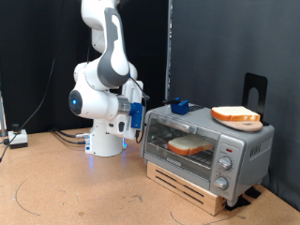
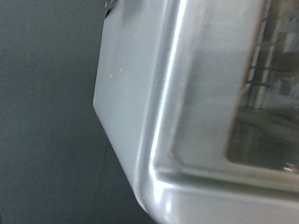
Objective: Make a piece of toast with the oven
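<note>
The silver-grey oven (image 1: pixel 208 145) stands on the exterior view's right, with its glass door shut. One bread slice (image 1: pixel 190 145) lies inside on the rack, seen through the glass. A second, alike slice (image 1: pixel 235 115) lies flat on the oven's top. My gripper (image 1: pixel 139 116) hangs close beside the oven's left wall, at door height, with nothing seen between its fingers. The wrist view shows only the oven's rounded corner (image 2: pixel 159 121) and part of the glass door (image 2: pixel 266 103) from very near; the fingers do not show there.
The oven sits on a low wooden crate (image 1: pixel 187 186) on the brown table. A small blue object (image 1: pixel 178 106) rests on the oven's top left. A black stand (image 1: pixel 255 92) rises behind the oven. Cables and a box (image 1: pixel 17 138) lie at the far left.
</note>
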`<act>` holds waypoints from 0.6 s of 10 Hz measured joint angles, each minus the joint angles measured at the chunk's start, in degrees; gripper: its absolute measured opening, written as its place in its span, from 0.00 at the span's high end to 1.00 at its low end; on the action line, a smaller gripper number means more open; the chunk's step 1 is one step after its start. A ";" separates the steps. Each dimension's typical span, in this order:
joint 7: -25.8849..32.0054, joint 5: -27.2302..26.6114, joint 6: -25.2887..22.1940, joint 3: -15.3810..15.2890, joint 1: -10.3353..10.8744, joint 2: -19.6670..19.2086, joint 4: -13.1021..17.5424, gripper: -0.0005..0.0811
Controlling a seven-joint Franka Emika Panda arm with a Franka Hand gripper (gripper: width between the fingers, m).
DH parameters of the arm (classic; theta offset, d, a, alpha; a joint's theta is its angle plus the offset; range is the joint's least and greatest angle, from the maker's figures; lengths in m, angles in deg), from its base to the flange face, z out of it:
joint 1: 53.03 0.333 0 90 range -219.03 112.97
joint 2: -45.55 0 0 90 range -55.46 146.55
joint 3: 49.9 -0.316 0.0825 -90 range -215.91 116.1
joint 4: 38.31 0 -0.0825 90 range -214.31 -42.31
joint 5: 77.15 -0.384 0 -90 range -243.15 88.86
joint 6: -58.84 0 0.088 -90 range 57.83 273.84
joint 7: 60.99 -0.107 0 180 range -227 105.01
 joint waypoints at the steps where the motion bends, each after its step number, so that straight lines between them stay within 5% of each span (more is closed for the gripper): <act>1: 0.00 0.93 0.27 1.17 -1.15 -0.31 1.01 0.00; 6: -2.65 9.36 3.05 3.10 -4.25 -3.96 5.58 0.00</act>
